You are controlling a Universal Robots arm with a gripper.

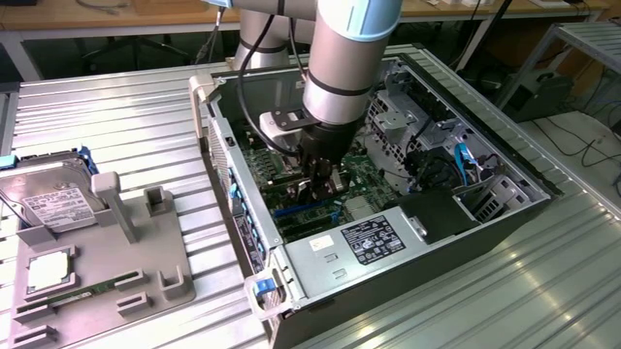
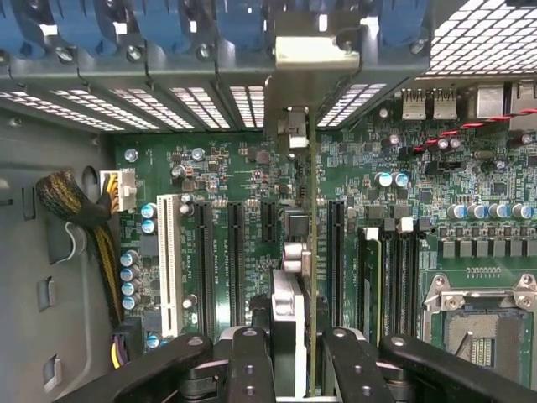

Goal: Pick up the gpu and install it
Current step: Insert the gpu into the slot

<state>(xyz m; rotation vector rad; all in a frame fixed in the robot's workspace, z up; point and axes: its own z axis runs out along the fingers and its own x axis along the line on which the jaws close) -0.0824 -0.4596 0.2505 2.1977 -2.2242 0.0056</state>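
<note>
Item: black multi-link gripper [image 1: 318, 183] on a silver and pale-blue robot arm [image 1: 339, 65], reaching down into an open grey-black metal computer case [image 1: 408, 283] that lies on its side on a ribbed metal table [image 1: 116, 123]. Pincer state: narrow, with its black fingers [image 2: 250, 361] closed on either face of the gpu [image 2: 312, 252], a thin flat expansion card seen edge-on, with a brownish-green edge and a silver metal bracket at its far end. Location of the gpu: held on edge inside the case over the green motherboard [image 2: 235, 168], running parallel to the long black expansion slots [image 2: 205, 260]. Its bracket end sits close against the perforated rear slot wall [image 2: 201, 105], under a row of blue plastic retaining clips [image 2: 168, 25]. Whether its lower edge is seated in a slot cannot be told. Also on the board: one white expansion slot [image 2: 168, 260], a square silver processor socket [image 2: 474, 315], and a braided black-and-yellow cable bundle [image 2: 80, 210] at the board's edge. In the case beside the board: a silver power-supply box with one black and one white label [image 1: 359, 243]. Well apart, at the exterior view's left: a grey plastic parts holder [image 1: 145, 254] carrying a silver hard drive with white label [image 1: 54, 203] and a narrow green memory stick [image 1: 83, 297].
</note>
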